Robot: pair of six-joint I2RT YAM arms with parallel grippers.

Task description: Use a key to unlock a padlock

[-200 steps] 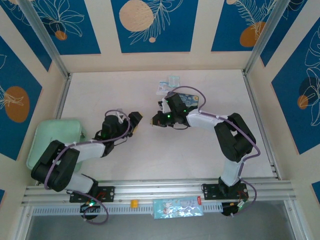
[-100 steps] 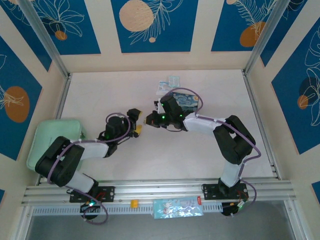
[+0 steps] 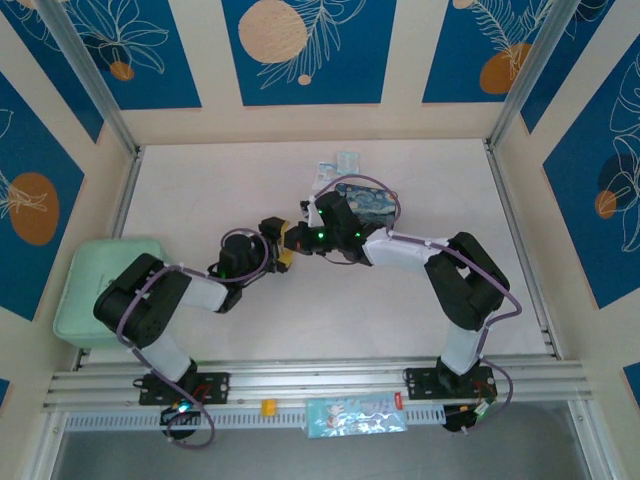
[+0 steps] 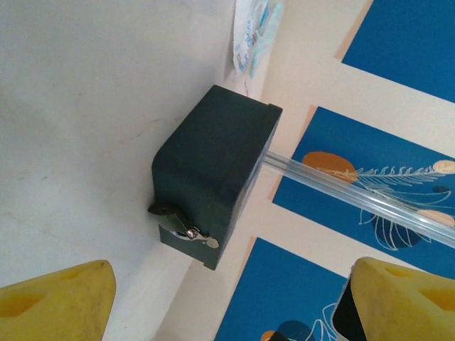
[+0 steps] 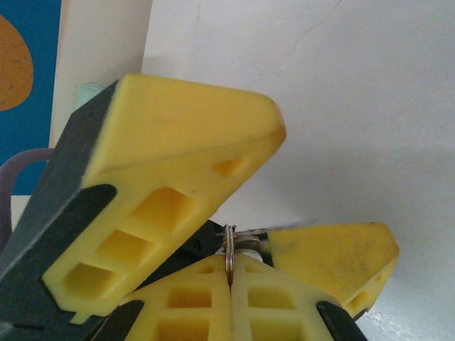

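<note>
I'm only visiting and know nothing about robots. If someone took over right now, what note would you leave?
Right gripper: shut on the thin silvery metal key, pinched by its ring.
Left gripper: open, holding nothing, its yellow fingers just ahead of the right's.
Done: key is in hand.
To do: key into the padlock, then turn; where the padlock sits is too unclear to tell.

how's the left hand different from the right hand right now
The left hand is open, its yellow fingers spread wide and gripping nothing. The right hand is shut, its pads pressed together on the thin silver ring of the key. The left hand reaches in from the left side of the table, the right hand from the right side. Both have yellow fingers and meet near the table's middle.
</note>
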